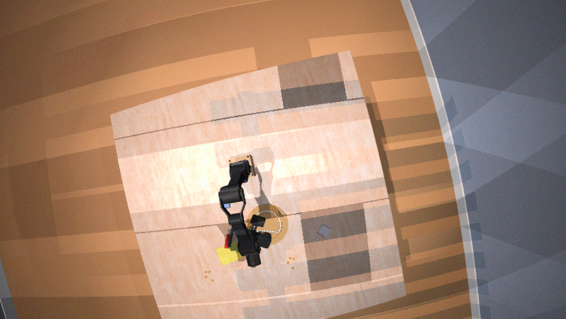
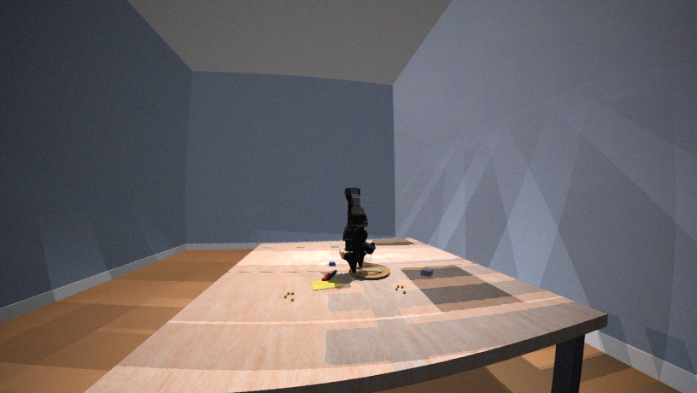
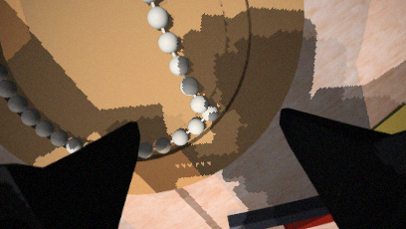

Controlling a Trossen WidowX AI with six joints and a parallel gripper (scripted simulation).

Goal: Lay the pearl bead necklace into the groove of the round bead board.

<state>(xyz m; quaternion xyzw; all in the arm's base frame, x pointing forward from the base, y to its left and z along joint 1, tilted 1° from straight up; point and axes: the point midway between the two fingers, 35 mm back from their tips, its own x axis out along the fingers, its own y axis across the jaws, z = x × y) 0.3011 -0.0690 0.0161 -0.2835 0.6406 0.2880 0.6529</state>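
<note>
The round wooden bead board point(image 1: 284, 234) point(image 2: 385, 274) point(image 3: 65, 50) lies flat on the table. The pearl bead necklace point(image 1: 281, 225) point(image 3: 169, 43) lies on it. In the wrist view one run slants inside the groove's dark line on the right, meets the line near a sharp bend, then turns back along it at the bottom. The left run curves up the left side; whether it sits in the groove I cannot tell. My gripper point(image 2: 357, 268) point(image 3: 210, 122) is open, its fingers wide apart on either side of the bend. The left finger hides some beads.
A red and black tool point(image 1: 227, 240) point(image 2: 328, 277) point(image 3: 308, 221) and a yellow sheet point(image 1: 225, 255) point(image 2: 323, 284) point(image 3: 396, 120) lie beside the board. A blue block point(image 1: 226, 205) point(image 2: 331, 263) and a grey-blue block point(image 1: 323, 230) point(image 2: 427, 271) stand apart. Several small orange balls lie in two groups.
</note>
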